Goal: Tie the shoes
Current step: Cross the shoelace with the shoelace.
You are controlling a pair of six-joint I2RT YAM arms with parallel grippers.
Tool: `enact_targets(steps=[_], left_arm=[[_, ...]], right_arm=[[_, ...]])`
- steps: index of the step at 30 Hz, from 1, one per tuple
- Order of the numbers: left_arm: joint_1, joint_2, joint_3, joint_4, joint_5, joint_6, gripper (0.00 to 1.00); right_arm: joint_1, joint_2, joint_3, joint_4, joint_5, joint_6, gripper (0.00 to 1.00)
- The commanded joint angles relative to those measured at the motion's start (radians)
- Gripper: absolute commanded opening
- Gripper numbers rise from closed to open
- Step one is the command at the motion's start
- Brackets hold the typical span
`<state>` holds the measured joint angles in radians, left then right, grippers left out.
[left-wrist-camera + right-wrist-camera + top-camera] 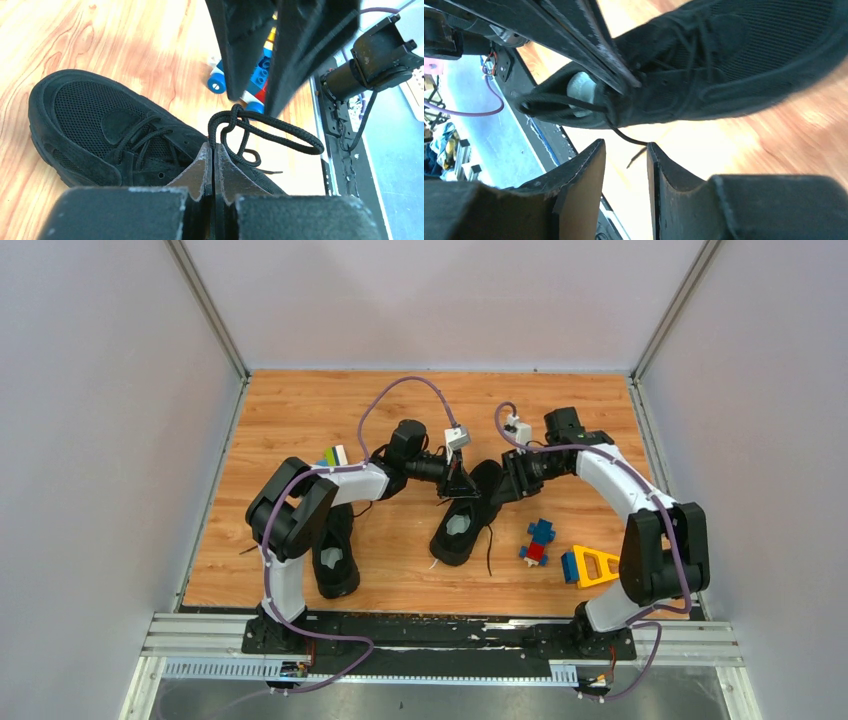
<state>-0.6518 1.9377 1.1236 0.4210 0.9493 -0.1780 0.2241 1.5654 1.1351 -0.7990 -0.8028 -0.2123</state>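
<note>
One black shoe (463,520) lies mid-table, toe toward the back; it also shows in the left wrist view (110,130) and the right wrist view (734,60), where its pale insole (581,86) shows. My left gripper (458,482) hangs over its laces, and in its wrist view it (213,146) is shut on a black lace loop (280,131) lifted off the shoe. My right gripper (507,483) faces it from the right. In its wrist view it (624,146) is open and empty, with a loose lace strand (623,136) just past its tips. The second shoe (336,552) lies at the near left, partly under my left arm.
A blue and red toy block (538,541) and a yellow and blue one (590,566) lie near the right arm's base. A green and white block (335,455) sits behind the left arm. Grey walls stand on three sides.
</note>
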Motion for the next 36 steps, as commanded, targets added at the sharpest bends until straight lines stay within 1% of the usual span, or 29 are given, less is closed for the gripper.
enact_targets(steps=[1,5,8,10,12,15,17,20,22,28,36], left_arm=[[0.003,0.022,-0.01,0.071,0.038,-0.018,0.0],[0.004,0.026,-0.012,0.087,0.046,-0.027,0.0],[0.005,0.029,-0.015,0.102,0.053,-0.035,0.0],[0.007,0.038,-0.016,0.115,0.056,-0.046,0.0],[0.006,0.043,-0.017,0.127,0.06,-0.057,0.0],[0.009,0.042,-0.019,0.133,0.061,-0.061,0.0],[0.01,0.041,-0.019,0.133,0.062,-0.061,0.0],[0.014,0.042,-0.019,0.138,0.062,-0.068,0.0],[0.015,0.043,-0.019,0.14,0.062,-0.069,0.0],[0.018,0.043,-0.022,0.141,0.059,-0.075,0.0],[0.021,0.04,-0.025,0.149,0.056,-0.086,0.0]], right_arm=[[-0.082,-0.027,-0.017,-0.009,-0.057,-0.152,0.37],[-0.1,-0.008,-0.014,-0.016,-0.059,-0.231,0.38],[-0.107,-0.005,-0.042,0.059,-0.033,-0.23,0.38],[-0.104,-0.007,-0.059,0.112,-0.055,-0.246,0.4],[-0.09,-0.001,-0.066,0.179,-0.04,-0.215,0.41],[-0.079,0.037,-0.043,0.235,-0.016,-0.154,0.39],[-0.078,0.064,-0.022,0.249,-0.031,-0.131,0.37],[-0.067,0.102,0.004,0.248,-0.066,-0.125,0.3],[-0.059,0.115,0.014,0.242,-0.095,-0.133,0.29],[-0.044,0.119,0.023,0.21,-0.197,-0.157,0.3],[-0.027,0.133,0.028,0.2,-0.222,-0.14,0.31]])
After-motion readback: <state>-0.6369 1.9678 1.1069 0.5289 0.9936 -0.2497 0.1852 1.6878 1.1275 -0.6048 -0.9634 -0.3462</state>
